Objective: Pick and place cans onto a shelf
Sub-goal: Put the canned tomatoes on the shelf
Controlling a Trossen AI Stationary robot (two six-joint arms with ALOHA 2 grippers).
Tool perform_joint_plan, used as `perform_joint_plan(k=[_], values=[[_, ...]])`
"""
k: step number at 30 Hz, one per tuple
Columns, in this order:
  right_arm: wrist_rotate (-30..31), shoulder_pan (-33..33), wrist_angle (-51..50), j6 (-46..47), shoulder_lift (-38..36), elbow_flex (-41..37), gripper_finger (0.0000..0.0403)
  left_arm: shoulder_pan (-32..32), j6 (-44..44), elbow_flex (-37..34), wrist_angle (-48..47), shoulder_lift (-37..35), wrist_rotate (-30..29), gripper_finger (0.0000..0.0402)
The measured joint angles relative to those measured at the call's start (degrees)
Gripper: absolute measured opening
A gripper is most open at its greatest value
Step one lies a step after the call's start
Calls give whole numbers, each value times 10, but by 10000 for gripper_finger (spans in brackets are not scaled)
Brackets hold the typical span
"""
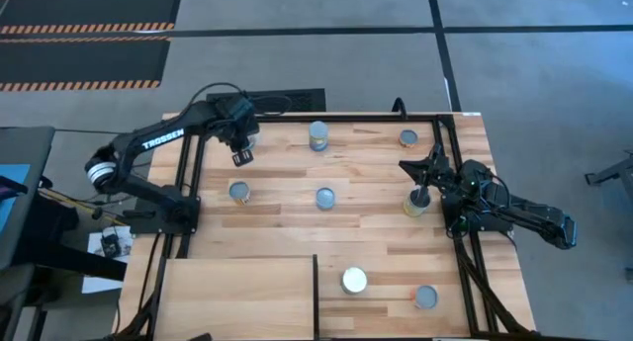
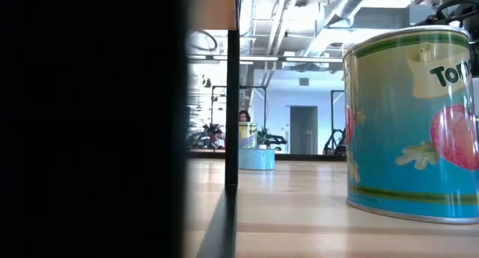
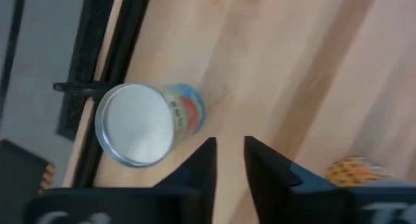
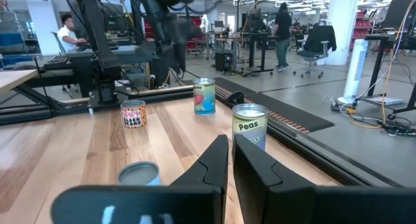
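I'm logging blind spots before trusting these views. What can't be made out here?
- Low view: a dark mass blacks out the picture's left part; the big can is cut by the right edge.
- Left wrist view: blurred, the label on the can is unreadable.
- High view: the shelf is cut by the bottom edge.

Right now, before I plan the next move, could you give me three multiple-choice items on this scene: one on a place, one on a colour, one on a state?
1. The right hand is at:
A. the shelf
B. a can by the table's right rail
C. the floor

2. The top of the can nearest the shelf is:
A. white
B. red
C. black

3. The shelf holds:
A. two cans
B. a stack of cans
C. no cans

Answers:
1 B: the high view shows it at the right-rail can, while the left hand is at the far left.
2 A: the white-topped can stands just beside the panel.
3 C: its pale surface is bare.
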Motion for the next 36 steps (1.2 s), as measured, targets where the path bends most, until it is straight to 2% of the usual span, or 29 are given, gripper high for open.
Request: perform_joint_plan(k=[5, 11, 14, 21, 25, 36], values=[[0, 0, 0, 0, 0, 0, 49, 0, 23, 1, 5, 31, -63, 140], [0, 0, 0, 0, 0, 0, 49, 0, 27, 1, 12, 57, -70, 181], [0, 0, 0, 0, 0, 0, 49, 1, 36, 1, 31, 63, -93, 185], [0, 0, 0, 0, 0, 0, 49, 28, 46, 1, 48, 65, -90, 176], [0, 0, 0, 0, 0, 0, 49, 45, 57, -2, 47, 65, -67, 171], [0, 0, 0, 0, 0, 0, 49, 76, 76, -3, 56, 65, -52, 169]])
